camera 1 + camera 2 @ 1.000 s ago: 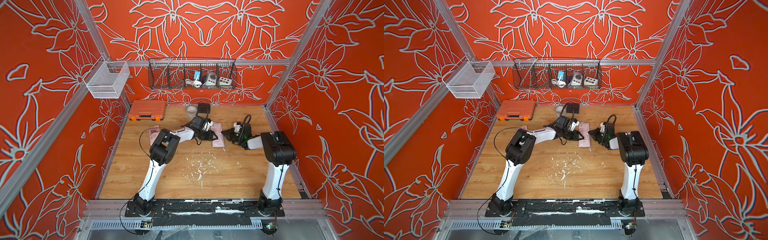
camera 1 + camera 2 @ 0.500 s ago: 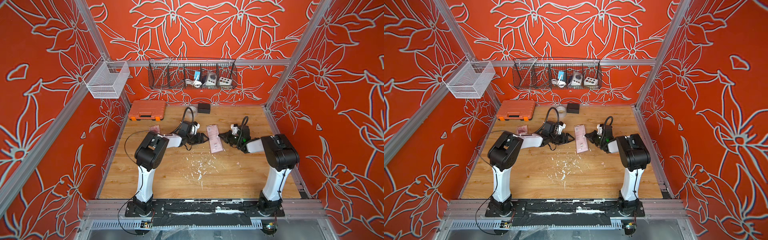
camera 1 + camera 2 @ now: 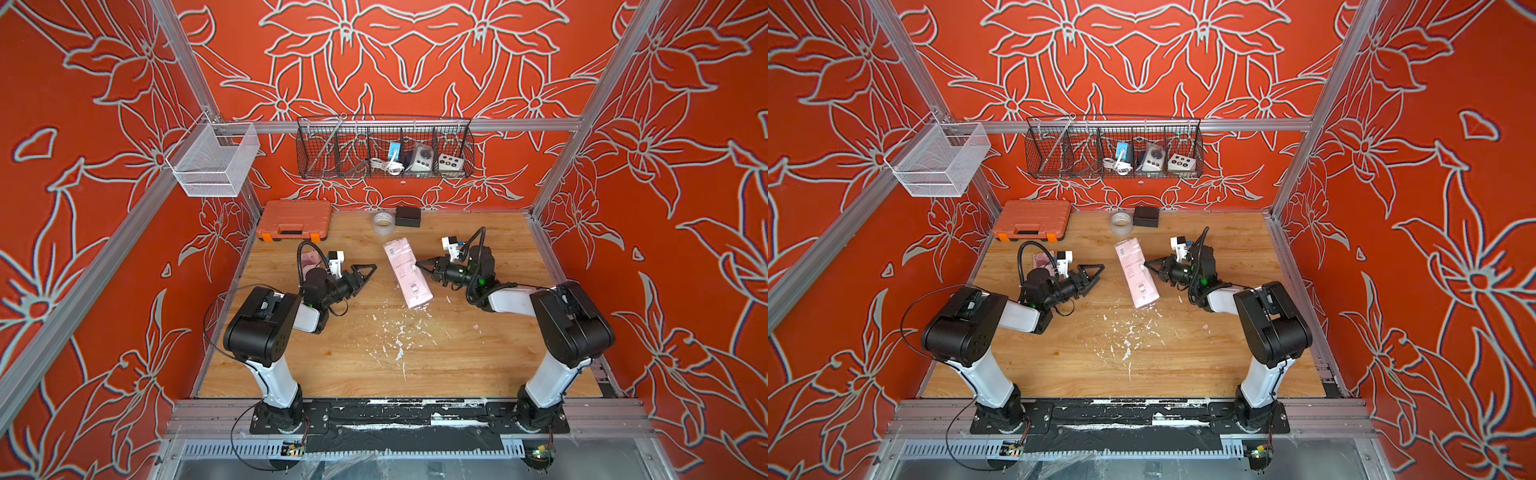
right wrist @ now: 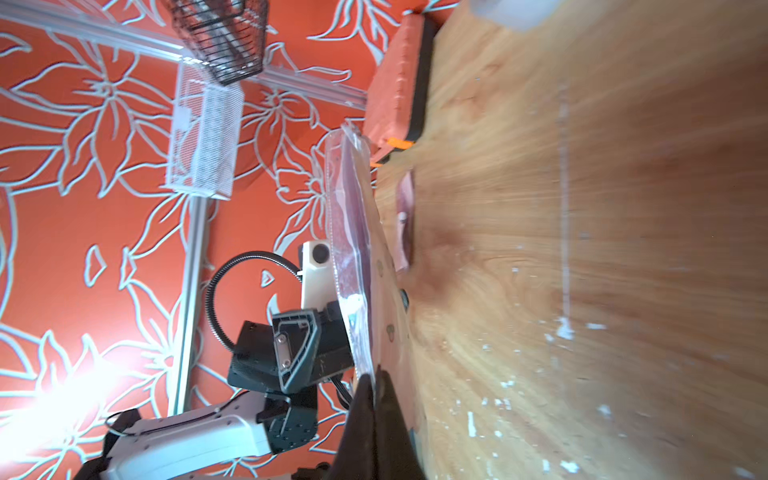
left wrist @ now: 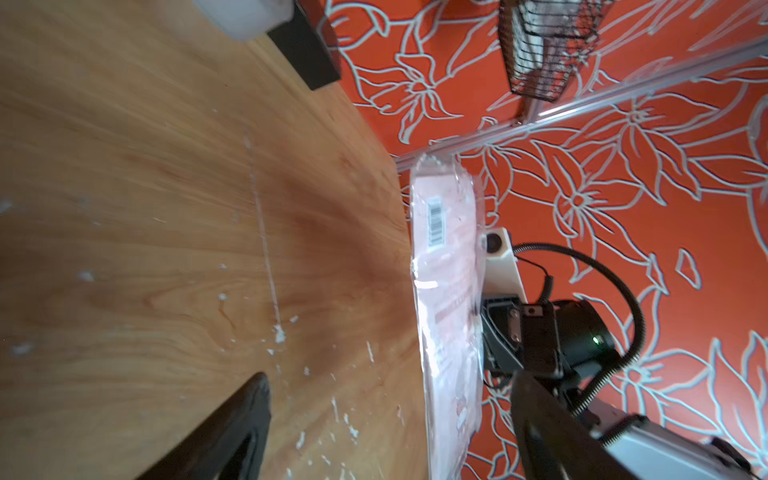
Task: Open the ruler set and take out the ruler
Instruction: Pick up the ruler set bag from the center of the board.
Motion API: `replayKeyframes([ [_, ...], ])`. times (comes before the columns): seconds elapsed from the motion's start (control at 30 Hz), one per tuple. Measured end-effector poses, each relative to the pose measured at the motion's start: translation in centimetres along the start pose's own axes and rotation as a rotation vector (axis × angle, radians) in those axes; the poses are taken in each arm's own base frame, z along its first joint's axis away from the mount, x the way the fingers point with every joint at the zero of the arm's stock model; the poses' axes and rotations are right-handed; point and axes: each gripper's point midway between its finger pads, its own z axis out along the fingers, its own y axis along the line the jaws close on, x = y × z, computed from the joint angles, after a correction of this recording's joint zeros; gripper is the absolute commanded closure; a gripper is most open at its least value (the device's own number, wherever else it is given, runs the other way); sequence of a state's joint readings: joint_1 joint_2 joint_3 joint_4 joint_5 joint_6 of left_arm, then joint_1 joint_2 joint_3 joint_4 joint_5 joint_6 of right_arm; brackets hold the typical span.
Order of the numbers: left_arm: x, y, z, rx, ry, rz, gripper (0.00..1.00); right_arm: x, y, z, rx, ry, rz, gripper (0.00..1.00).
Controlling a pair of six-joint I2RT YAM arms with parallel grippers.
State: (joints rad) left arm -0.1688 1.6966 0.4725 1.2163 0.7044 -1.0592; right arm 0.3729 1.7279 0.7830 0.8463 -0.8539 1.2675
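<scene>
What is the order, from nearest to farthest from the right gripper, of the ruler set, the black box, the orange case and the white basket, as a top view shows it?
In a top view, from the right gripper:
1. ruler set: held in its shut jaws, in the middle.
2. black box: at the back, in the middle.
3. orange case: in the back left corner.
4. white basket: hung high on the left side.
</scene>
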Motion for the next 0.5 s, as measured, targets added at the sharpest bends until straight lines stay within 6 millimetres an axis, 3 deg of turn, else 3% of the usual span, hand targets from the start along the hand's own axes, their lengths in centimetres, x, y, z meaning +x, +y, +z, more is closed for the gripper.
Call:
replayKeyframes([
  [0.13, 0.1, -5.4, -2.4, 0.119, -0.045, 0.138, 0.14, 0.7, 2.5, 0.4, -0.053, 0.022, -0.003, 1.0],
  [0.23, -0.4, -8.2, -3.0, 0.183, -0.068, 0.213, 0.13, 1.2, 4.1, 1.0, -0.09, 0.041, 0.001, 1.0],
  [0.43, 0.6, -8.9, -1.3, 0.207, -0.02, 0.245, 0.18, 1.9, 7.5, 2.4, -0.216, 0.068, 0.031, 1.0],
  [0.5, 1.4, -9.3, -0.2, 0.217, 0.016, 0.254, 0.24, 2.3, 7.8, 2.9, -0.248, 0.08, 0.051, 1.0],
])
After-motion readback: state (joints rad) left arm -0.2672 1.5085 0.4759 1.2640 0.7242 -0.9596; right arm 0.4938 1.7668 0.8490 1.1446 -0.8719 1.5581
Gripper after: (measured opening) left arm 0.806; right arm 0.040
